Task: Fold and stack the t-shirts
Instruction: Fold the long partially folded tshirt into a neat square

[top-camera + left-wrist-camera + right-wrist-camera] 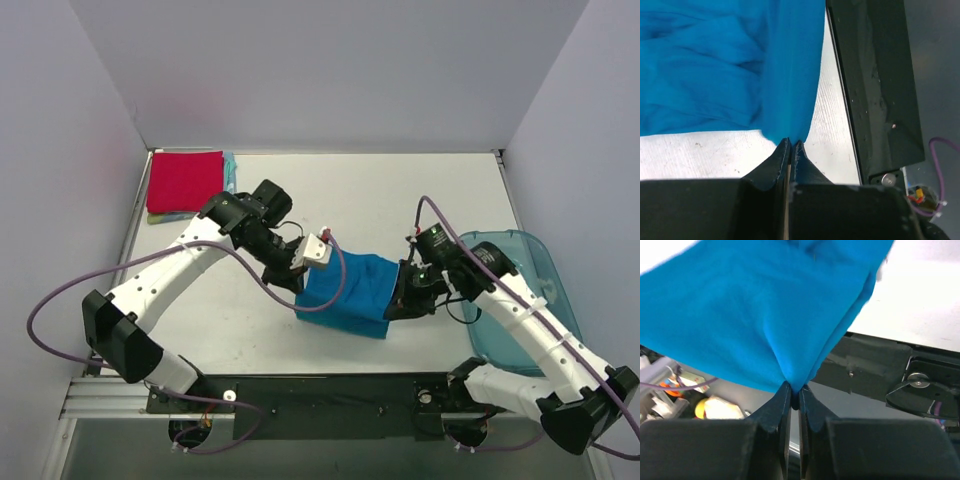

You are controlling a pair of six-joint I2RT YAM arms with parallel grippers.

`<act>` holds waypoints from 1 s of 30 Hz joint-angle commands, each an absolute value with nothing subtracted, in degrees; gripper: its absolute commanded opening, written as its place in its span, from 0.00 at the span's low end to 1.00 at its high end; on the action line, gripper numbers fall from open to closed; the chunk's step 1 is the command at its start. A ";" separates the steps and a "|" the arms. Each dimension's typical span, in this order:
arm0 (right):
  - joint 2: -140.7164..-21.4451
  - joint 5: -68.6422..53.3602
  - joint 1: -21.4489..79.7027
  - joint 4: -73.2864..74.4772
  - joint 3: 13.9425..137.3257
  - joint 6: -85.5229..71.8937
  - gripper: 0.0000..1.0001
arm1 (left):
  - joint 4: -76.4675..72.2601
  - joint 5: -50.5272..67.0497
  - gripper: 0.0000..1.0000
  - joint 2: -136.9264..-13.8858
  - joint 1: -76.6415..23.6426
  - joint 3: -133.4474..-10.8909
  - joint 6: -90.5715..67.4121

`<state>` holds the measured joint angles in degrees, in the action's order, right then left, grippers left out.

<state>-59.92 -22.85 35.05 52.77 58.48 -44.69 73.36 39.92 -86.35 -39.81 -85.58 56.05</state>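
Top external view: near the centre of the table (400, 200), the bright blue t-shirt (350, 290) is held between the left gripper (297, 283) and the right gripper (395, 304), each pinched tight on a cloth edge. At far left, the red t-shirt (185, 180) tops a folded stack.

Lab cell (plain walls (330, 70), bolted arms (170, 270))

**State of the t-shirts**

The bright blue t-shirt (350, 285) is hanging rumpled and doubled above the centre of the table (400, 190), being pinched at both side edges; the red t-shirt (184, 181) is sitting folded square in the back-left corner, a light teal t-shirt (231, 170) peeking out beneath.
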 commanded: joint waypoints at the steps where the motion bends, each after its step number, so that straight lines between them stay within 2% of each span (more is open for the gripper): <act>1: -64.94 -23.20 29.11 58.18 64.68 -41.06 0.00 | 72.79 44.57 0.00 -88.40 -36.30 -89.73 48.18; 7: -74.78 -20.92 17.25 51.53 66.80 -31.38 0.00 | 62.50 41.41 0.00 -97.99 -33.23 -94.82 41.59; 11: -82.25 -19.69 14.16 45.63 68.20 -29.18 0.00 | 55.73 35.95 0.00 -105.19 -31.82 -98.78 37.98; 22: -101.93 -20.56 10.46 38.41 77.43 -28.83 0.00 | 50.80 27.61 0.00 -117.33 -30.68 -103.62 34.02; 30: -107.14 -21.97 10.90 37.09 83.50 -29.71 0.00 | 53.16 23.46 0.00 -117.52 -30.06 -106.69 29.27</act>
